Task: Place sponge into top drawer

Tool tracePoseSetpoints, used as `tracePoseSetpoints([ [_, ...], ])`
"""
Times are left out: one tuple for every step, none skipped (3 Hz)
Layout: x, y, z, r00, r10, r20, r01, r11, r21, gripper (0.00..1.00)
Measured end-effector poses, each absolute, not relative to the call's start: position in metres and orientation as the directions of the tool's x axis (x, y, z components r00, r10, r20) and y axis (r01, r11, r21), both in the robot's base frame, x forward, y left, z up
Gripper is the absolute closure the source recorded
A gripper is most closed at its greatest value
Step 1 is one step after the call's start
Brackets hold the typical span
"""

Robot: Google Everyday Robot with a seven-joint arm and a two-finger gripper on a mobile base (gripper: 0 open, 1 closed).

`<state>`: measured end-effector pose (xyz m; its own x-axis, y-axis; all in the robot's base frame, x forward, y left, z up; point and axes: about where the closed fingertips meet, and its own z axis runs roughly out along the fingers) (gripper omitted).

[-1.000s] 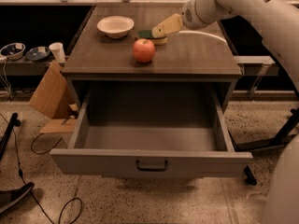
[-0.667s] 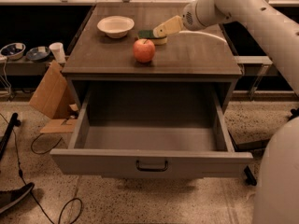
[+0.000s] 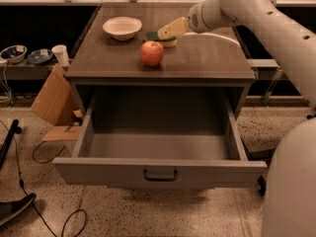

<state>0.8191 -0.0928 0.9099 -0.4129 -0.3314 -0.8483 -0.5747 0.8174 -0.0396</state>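
On top of the grey cabinet (image 3: 207, 58), toward the rear of its dark surface, the sponge (image 3: 151, 36) lies flat, dark green layer up and a strip of yellow foam showing at its right end. The robot's gripper (image 3: 161, 33) reaches in from the right on the end of a white arm (image 3: 256, 14), and its cream-coloured tip sits right over the sponge's upper right part, covering some of it. The two look to be in contact, but how wide the gripper stands, and whether it has any hold on the sponge, cannot be told from this angle. A red apple (image 3: 152, 53) stands just in front of the sponge, nearer the cabinet's front edge, apart from the gripper. A pale bowl (image 3: 122, 27) rests to the sponge's left, close by but not touching. Below, the top drawer (image 3: 98, 169) is pulled well out toward the camera, its grey interior open to view, its flat front panel carrying a small dark handle (image 3: 160, 175) at centre. Left of the cabinet, a piece of brown cardboard (image 3: 52, 102) leans against its side, a white cup (image 3: 60, 55) and two small dishes (image 3: 24, 54) sit on a low shelf, and dark cables (image 3: 29, 191) trail across the speckled floor.
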Motion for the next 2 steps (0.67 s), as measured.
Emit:
tracePoseSetpoints([
  [0.831,-0.085,0.905,-0.397,-0.334,-0.855,-0.573,0.818,-0.054,0.0],
  [0.842,-0.081,0.901,-0.392,-0.33,-0.859,-0.561,0.825,-0.061,0.0],
])
